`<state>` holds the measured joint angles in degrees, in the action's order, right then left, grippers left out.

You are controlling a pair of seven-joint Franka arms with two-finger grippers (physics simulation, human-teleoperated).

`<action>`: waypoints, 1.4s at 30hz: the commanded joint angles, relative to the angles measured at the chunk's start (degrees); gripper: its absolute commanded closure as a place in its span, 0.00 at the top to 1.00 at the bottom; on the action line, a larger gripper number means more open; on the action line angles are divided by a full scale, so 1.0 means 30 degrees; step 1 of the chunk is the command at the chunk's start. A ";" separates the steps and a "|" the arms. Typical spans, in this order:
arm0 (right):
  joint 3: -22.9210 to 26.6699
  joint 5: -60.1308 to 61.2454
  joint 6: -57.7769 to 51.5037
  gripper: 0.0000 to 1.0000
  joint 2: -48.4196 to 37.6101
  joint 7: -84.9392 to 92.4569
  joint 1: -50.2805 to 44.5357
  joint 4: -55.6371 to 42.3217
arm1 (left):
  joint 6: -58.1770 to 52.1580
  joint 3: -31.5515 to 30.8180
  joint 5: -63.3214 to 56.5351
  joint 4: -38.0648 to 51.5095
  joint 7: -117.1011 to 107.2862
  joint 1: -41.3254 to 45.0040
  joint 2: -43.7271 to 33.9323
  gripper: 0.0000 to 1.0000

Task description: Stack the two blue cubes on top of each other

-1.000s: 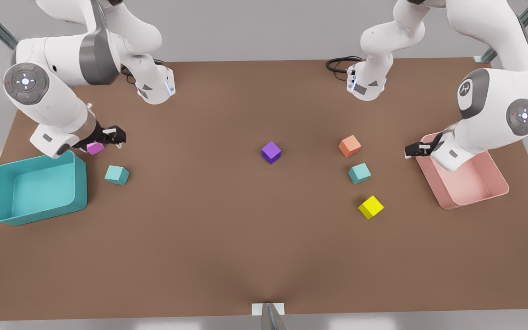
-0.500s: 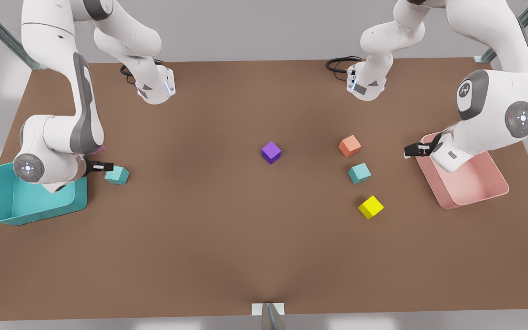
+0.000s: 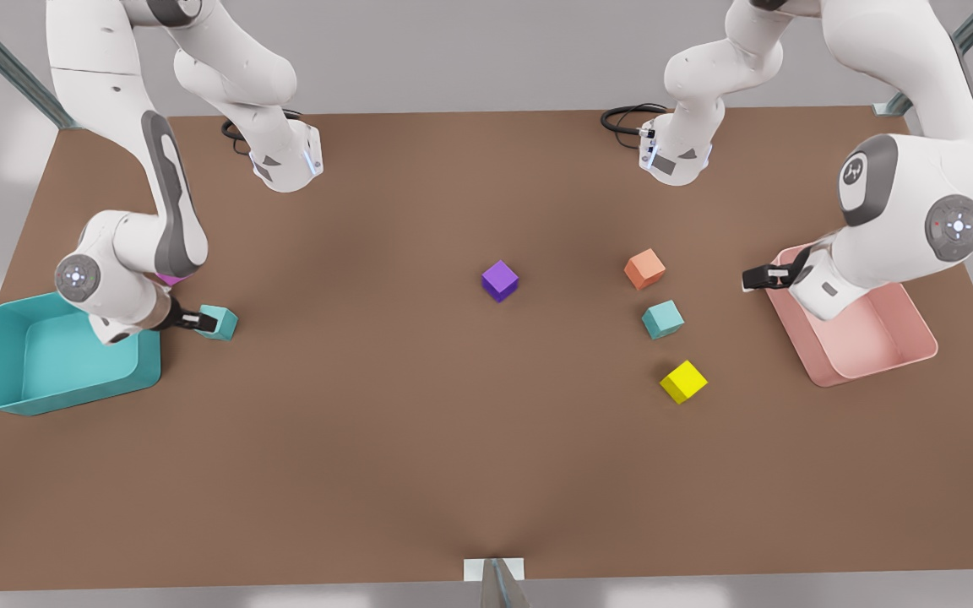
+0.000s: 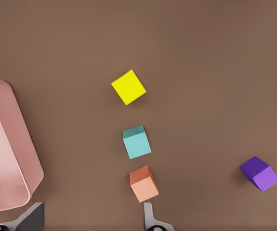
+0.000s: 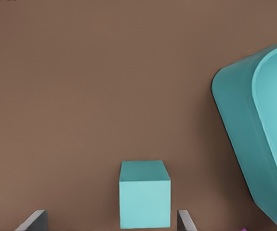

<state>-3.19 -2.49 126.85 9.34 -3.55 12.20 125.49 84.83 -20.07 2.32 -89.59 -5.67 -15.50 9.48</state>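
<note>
A: Since the earlier front frames, we note that the arm on the front view's left has swung down from the pink cube (image 3: pixel 171 278) and lowered its claw to the first blue cube (image 3: pixel 218 323). The other arm has barely shifted.

B: We match that arm to the right wrist view, so it carries the right claw (image 3: pixel 198 321). Its fingers (image 5: pixel 33 222) stand released, well spread, one on each side of the cube (image 5: pixel 144 193), with tabletop (image 3: pixel 419 439) visible in both gaps. No contact is made yet.

A: Why this placement?

B: We judge it a pre-grasp alignment: the cube sits between the fingers, faces roughly square to them, ready for closing. The teal bin (image 3: pixel 64 355) lies just beside the claw, so the approach comes from the bin side.

A: And the left claw (image 3: pixel 758 277)?

B: It waits at the pink tray (image 3: pixel 867 338), fingers (image 4: pixel 149 219) released and holding nothing. The second blue cube (image 3: pixel 662 319) rests on the tabletop near it, between the orange cube (image 3: pixel 644 268) and the yellow cube (image 3: pixel 682 381), well apart from the first. The purple cube (image 3: pixel 499 279) sits mid-tabletop.
</note>
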 commanded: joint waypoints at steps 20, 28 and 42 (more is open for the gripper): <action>0.0009 0.0333 0.3124 1.00 0.1516 -0.0194 0.1353 0.3022 | -0.0328 -0.0019 -0.0069 0.0009 -0.0132 -0.0020 0.0239 1.00; -0.0021 0.0333 0.3213 1.00 0.2307 -0.0253 0.1324 0.3052 | -0.0357 -0.0019 -0.0069 0.0009 -0.0132 -0.0049 0.0268 1.00; -0.0138 0.0333 0.4561 0.74 0.3303 -0.0223 0.1324 0.3023 | -0.0329 -0.0019 -0.0069 0.0009 -0.0132 -0.0079 0.0327 1.00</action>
<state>-3.59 -1.48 140.13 19.34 -4.41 16.18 134.56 83.83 -20.07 2.14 -89.59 -6.02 -15.74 10.52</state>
